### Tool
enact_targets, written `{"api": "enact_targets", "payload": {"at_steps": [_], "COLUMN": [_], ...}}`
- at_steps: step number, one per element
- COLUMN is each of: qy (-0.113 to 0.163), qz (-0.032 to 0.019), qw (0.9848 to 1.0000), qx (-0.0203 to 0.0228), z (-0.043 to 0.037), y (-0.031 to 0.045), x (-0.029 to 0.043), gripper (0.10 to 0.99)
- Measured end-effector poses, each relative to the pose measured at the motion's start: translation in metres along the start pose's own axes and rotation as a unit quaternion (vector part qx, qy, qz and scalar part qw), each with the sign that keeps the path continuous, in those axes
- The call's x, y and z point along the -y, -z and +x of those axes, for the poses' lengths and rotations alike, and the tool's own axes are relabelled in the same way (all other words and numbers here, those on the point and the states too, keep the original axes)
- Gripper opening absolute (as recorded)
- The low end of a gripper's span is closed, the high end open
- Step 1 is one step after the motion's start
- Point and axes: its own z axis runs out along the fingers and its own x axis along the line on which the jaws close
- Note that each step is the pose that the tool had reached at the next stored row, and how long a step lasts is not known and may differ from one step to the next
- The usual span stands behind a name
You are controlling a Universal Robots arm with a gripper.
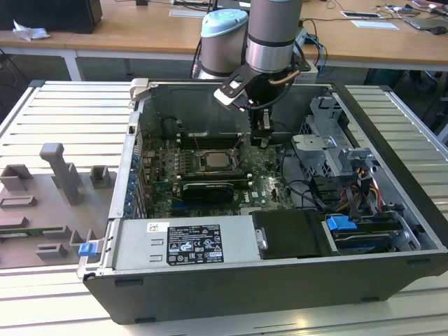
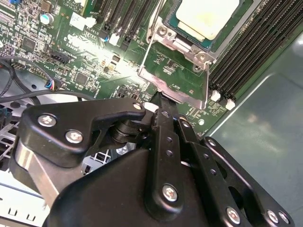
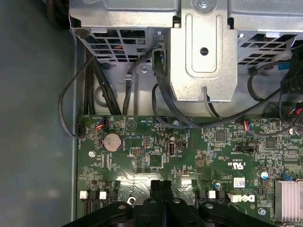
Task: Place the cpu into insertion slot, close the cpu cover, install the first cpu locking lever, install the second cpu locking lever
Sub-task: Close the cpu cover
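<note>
Tips of my black fingers [image 2: 163,111] are pressed flat against each other, forming one narrow bar. In the first wrist view the fingers [image 3: 157,191] show only a hairline seam between them. In the second wrist view that bar ends right at the free edge of the thin silver square-framed cpu cover [image 2: 184,96], touching it or all but touching it. I cannot tell whether any of the plate is caught between the tips.

The cover stands swung up off the socket, tilted, with green board visible through its central window. Just past the cover's hinged side lies the small square cpu with the silvery-beige metal top [image 2: 208,16]. It is seated flat inside the square silver-rimmed insertion slot [image 2: 163,31] and is uncovered. The chip is near my fingers but apart from them, with the raised cover between. Long black memory slots [image 2: 251,52] run beside the socket.

In the exterior view I hang down into the open dark grey computer case [image 1: 231,301]. My fingers [image 1: 260,140] are just to the exterior view's right of the cpu [image 1: 213,161]. The grey power supply box [image 1: 182,241] lies along the case's near wall, and the case rests on a slatted grey metal desk [image 1: 63,112].

The first wrist view shows the green motherboard [image 3: 142,161] with a round silver coin battery [image 3: 112,141], black cables [image 3: 158,90] and a silver drive cage [image 3: 203,56].
</note>
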Motion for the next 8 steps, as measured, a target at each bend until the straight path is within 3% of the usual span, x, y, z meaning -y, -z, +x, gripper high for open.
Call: {"api": "enact_targets", "payload": {"at_steps": [8], "qy": [0.0], "qz": [0.0], "qw": [1.0], "qx": [0.0], "z": [0.0], "y": [0.0], "x": [0.001], "gripper": [0.106]}}
